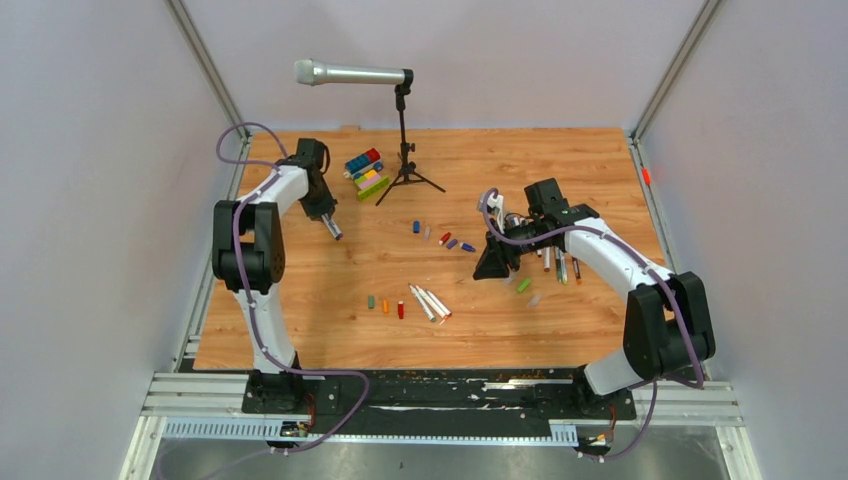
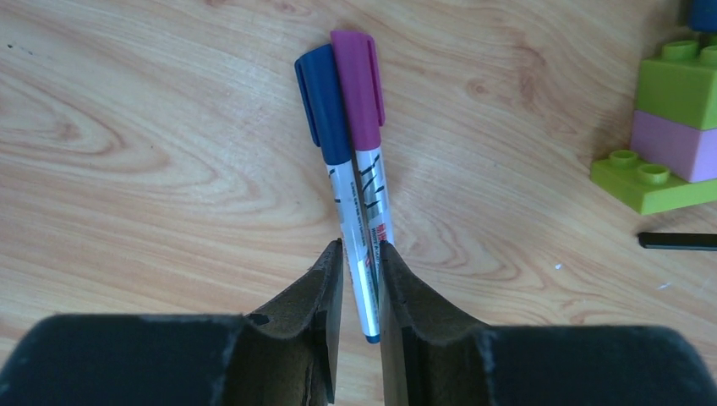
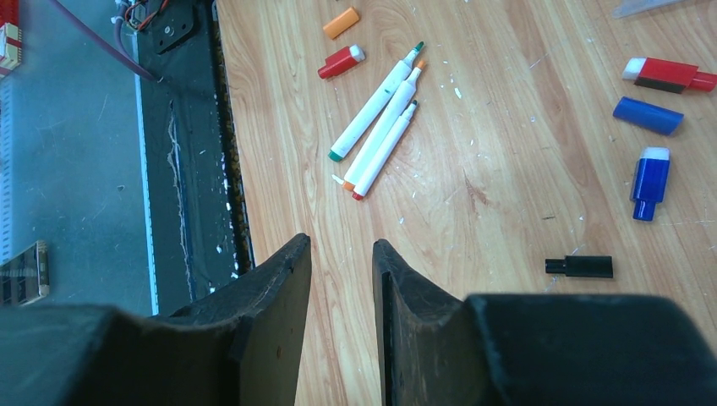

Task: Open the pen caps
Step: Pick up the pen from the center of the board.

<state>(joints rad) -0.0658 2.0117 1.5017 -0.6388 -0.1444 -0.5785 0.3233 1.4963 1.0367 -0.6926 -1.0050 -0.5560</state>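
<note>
1. Jaws on the left gripper (image 2: 361,254) are closing in on two capped pens (image 2: 362,211), not yet clamping the white barrels side by side near their tail ends.
2. Up front on those pens sit a blue cap (image 2: 324,106) and a purple cap (image 2: 358,89), both firmly on, touching each other and pointing away from the fingers.
3. Whether that pair rests on the wooden table (image 2: 127,169) or hangs just above it, I cannot tell from the wrist view.
4. Off to the right of that view are stacked green and pink building blocks (image 2: 672,127), well apart from the pens.
5. Over to the right gripper (image 3: 342,245): its jaws stand apart with a narrow gap, nothing between them, bare wood showing through.
6. Ahead of it, three uncapped pens (image 3: 380,118) lie bunched together with their tips exposed. A red cap (image 3: 341,62) and an orange cap (image 3: 341,22) lie just beyond.
7. On the right of that view, loose blue caps (image 3: 648,115) and a black cap (image 3: 580,266) lie scattered, each on its own.
8. From above, more pens (image 1: 561,268) lie beside the right arm's wrist, with a green cap (image 1: 523,285) near them.
9. At the back of the table, a microphone (image 1: 350,73) stands on its tripod.
</note>
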